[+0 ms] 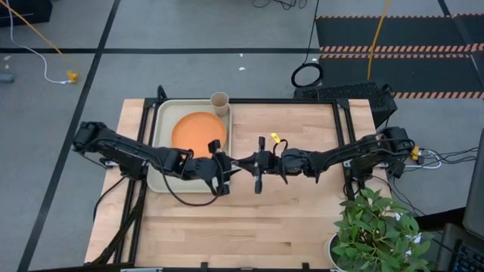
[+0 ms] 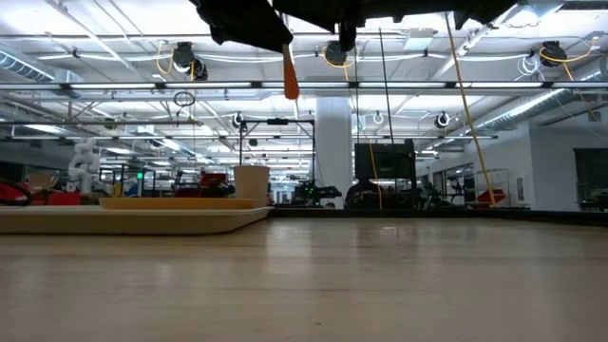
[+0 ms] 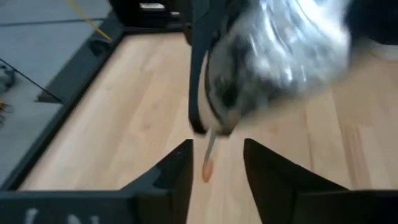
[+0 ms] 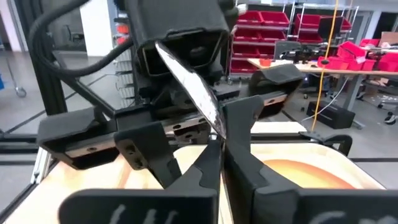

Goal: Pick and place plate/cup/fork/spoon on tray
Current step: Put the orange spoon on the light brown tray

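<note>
we see both arms meeting above the middle of the wooden worktop [image 1: 287, 204], just beside the tray [image 1: 162, 121]. the right pincer [image 1: 259, 162] is clamped on a utensil [image 2: 290, 71], silver end up and orange handle hanging down; fork or spoon, we cannot tell. the left pincer [image 1: 224, 175] faces it with its fingers [image 3: 171, 171] apart. the plate [image 1: 199, 130] lies on the tray, and the cup [image 1: 219, 103] stands upright at the tray's far corner.
</note>
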`<state>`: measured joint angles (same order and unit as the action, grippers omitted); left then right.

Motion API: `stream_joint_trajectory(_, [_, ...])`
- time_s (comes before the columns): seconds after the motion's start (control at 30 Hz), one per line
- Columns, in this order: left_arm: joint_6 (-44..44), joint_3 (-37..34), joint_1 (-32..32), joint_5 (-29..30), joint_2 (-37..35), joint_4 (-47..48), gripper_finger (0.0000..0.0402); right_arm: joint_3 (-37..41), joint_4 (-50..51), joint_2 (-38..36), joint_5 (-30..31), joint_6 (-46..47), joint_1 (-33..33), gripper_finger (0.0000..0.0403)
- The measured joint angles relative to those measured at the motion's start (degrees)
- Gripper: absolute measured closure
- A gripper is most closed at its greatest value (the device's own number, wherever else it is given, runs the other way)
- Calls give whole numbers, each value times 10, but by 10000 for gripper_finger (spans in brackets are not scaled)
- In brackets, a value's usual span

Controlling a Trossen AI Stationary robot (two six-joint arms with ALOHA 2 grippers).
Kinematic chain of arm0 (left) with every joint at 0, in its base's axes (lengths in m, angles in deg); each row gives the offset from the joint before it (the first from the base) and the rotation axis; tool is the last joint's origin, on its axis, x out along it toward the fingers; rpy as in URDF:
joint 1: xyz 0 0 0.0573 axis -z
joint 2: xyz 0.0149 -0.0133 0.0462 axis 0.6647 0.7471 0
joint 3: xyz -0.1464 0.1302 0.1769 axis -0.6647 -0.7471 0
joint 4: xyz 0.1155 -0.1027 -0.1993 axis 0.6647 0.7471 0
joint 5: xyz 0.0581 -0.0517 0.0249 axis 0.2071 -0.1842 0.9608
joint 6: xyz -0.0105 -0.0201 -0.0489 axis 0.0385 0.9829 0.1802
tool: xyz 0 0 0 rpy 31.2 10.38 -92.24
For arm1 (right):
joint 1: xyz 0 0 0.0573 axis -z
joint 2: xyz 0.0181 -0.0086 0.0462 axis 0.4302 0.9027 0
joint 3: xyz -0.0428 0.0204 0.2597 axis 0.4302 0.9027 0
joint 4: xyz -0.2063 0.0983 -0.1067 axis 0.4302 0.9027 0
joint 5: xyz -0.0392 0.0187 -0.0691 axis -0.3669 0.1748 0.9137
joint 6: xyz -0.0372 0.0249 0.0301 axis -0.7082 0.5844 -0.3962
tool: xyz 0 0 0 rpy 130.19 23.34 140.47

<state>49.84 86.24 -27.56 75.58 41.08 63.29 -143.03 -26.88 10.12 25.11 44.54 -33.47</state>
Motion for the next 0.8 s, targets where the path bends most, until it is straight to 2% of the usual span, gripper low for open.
stream_joint_trajectory(0.2, [-6,1,21,56,-24,2,222,0,22,-31,20,-1,-7,402])
stream_joint_trajectory(0.47, [-23,0,62,182,-39,-6,218,7,20,-68,96,-26,-33,402])
stream_joint_trajectory(0.63, [-56,0,94,257,-39,-55,218,59,-87,-83,144,-26,-44,402])
stream_joint_trajectory(0.8, [-69,0,99,265,-17,-134,218,134,-280,-89,151,-18,-45,403])
